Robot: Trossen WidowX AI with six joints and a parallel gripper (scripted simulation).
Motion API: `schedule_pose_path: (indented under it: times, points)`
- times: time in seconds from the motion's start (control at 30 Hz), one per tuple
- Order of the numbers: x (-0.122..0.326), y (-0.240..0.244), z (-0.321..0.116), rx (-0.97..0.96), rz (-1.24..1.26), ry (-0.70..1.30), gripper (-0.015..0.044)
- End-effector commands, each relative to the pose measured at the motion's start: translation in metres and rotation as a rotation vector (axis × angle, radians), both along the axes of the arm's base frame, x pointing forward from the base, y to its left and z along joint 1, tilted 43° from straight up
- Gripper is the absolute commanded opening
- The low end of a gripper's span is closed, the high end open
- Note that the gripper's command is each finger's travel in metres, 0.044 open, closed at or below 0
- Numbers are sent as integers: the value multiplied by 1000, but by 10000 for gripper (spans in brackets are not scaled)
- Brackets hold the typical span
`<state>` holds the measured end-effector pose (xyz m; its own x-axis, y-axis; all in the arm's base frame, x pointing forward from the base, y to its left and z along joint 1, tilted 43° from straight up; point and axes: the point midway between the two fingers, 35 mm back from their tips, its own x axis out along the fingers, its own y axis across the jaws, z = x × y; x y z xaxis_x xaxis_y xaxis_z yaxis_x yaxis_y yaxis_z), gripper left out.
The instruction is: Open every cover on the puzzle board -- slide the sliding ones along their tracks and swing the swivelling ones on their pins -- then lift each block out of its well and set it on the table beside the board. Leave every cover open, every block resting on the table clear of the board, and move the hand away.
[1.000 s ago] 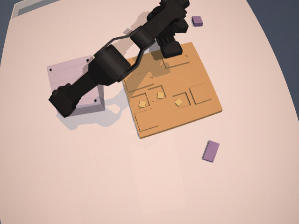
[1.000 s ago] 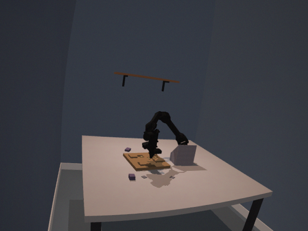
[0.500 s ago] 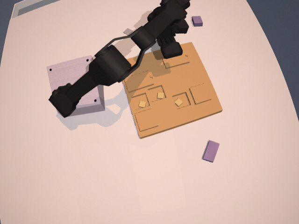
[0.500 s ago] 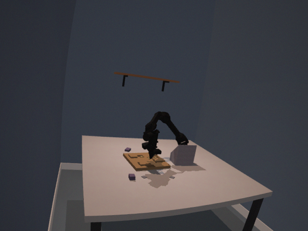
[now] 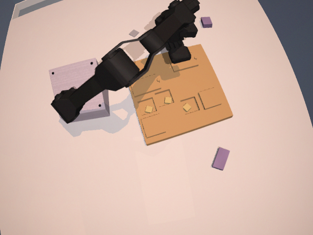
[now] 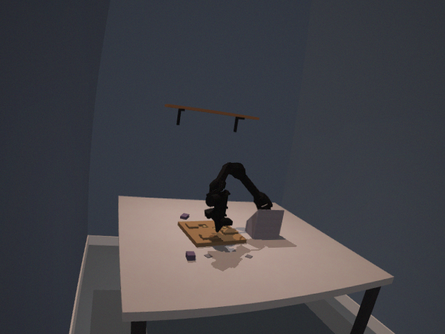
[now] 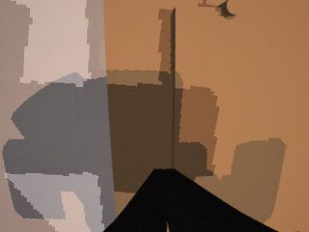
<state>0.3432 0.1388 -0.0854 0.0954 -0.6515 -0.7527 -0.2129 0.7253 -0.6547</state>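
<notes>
The orange puzzle board (image 5: 189, 83) (image 6: 190, 233) (image 7: 270, 87) lies flat on the table. Three small yellow squares (image 5: 148, 109) (image 5: 167, 100) (image 5: 187, 107) sit inside outlined recesses; whether they are blocks or knobs I cannot tell. Other outlined panels show, two with a small curved mark (image 5: 158, 80) (image 5: 195, 58) beside them; which covers are open is unclear. My gripper (image 6: 217, 230) (image 7: 164, 180) is shut and empty, pointing down low over the board near its upper edge in the top view, with a long straight groove (image 7: 174, 87) ahead of its tips. The arm hides part of this area.
A purple cube (image 5: 206, 22) (image 6: 190, 255) and a flat purple block (image 5: 221, 158) (image 6: 184, 216) lie on the table off the board. Thin grey tiles (image 5: 133, 33) (image 6: 248, 256) (image 6: 208, 255) lie beyond the board's edge. A tall pale purple box (image 5: 73, 66) (image 6: 268, 224) stands beside the board, under the arm's base.
</notes>
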Motion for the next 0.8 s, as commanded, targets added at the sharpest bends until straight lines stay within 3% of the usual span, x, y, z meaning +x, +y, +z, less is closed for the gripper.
schedule_pose_path:
  times: [0.0,0.77]
  points:
    - [-1,-5,-5,-9,6,8,0]
    - [0,-20,-21,-10,6,8,0]
